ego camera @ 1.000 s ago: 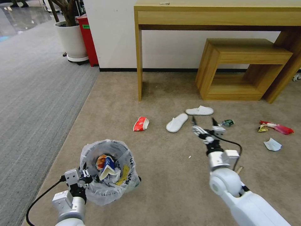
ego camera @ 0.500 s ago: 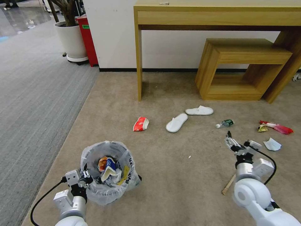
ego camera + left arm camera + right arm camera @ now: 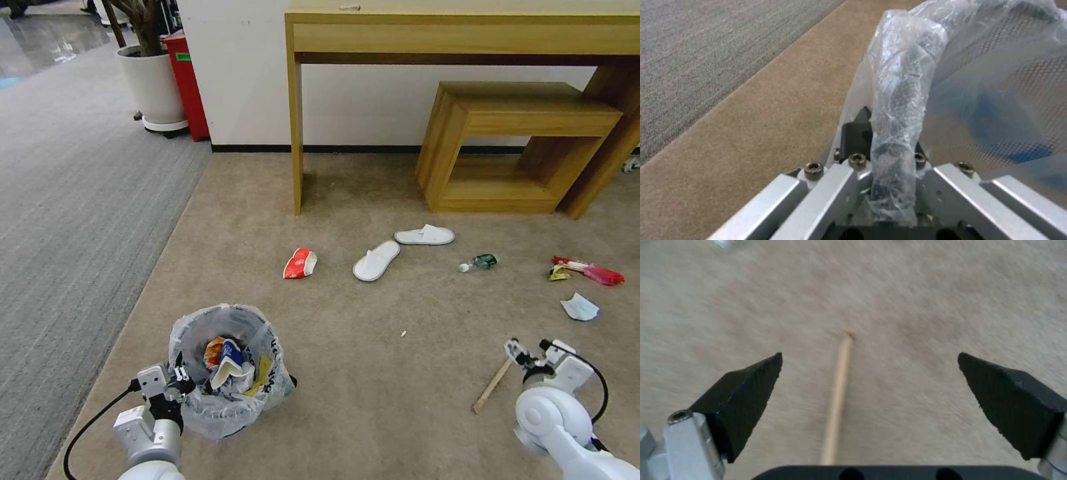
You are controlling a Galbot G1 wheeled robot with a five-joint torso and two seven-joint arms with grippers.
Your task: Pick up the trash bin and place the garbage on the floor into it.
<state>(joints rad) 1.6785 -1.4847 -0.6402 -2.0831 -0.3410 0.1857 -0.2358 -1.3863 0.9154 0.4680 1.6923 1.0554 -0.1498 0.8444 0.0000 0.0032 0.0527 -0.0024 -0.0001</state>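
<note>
Left claw (image 3: 179, 381) clamps the crinkly-bagged, seemingly mesh trash bin (image 3: 227, 373); right claw (image 3: 869, 381) gapes over the wooden stick (image 3: 838, 396).

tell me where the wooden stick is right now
In the head view the wooden stick lies on the tan carpet at lower right, just left of the open right gripper.

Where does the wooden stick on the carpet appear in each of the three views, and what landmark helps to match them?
Head view: the wooden stick lies on the carpet at lower right, beside the right tool.
Right wrist view: the stick runs up the middle, between the open fingers.
Left wrist view: the stick is not in it.
Shared landmark: the beige carpet.
</note>
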